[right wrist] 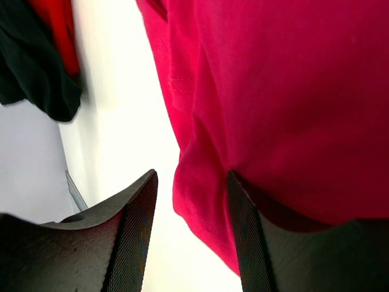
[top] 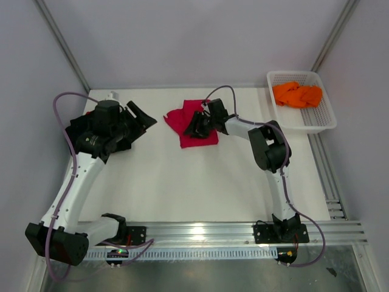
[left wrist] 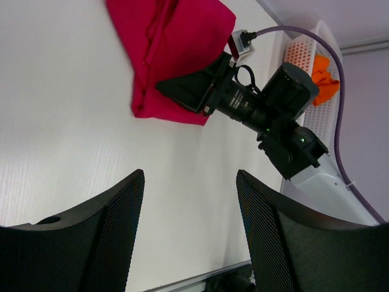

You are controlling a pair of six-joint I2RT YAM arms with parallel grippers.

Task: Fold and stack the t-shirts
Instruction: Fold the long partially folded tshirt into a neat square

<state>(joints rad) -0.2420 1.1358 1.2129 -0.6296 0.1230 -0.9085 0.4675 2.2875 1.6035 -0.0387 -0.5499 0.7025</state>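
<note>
Nearest the camera, both arm bases sit bolted at the front edge of the white worktop (top: 182,182).

The left arm reaches up the left side. The left fingers (top: 143,117) hang above the worktop and point across it toward the middle. They stand wide apart with nothing between them, and mostly bare worktop shows in the gap in the left wrist view.

A little farther in, at mid-table, lies the crimson t-shirt (top: 197,141). It is bunched into a rough, uneven fold and lies flat on the worktop. The right arm bends in from the right side, and the right fingers (top: 196,126) are down on top of this shirt. In the right wrist view they are parted. One finger is against the shirt's folded edge, and a strip of bare worktop shows between that edge and the other finger, so they are not closed on the cloth.

Beyond that edge, the same view shows a black t-shirt (right wrist: 33,73) with a red t-shirt (right wrist: 61,24) beside it. Both are crumpled near the wall, well apart from the crimson one.

At the far right corner stands a white mesh basket (top: 327,118). An orange t-shirt (top: 296,94) is heaped inside it.
</note>
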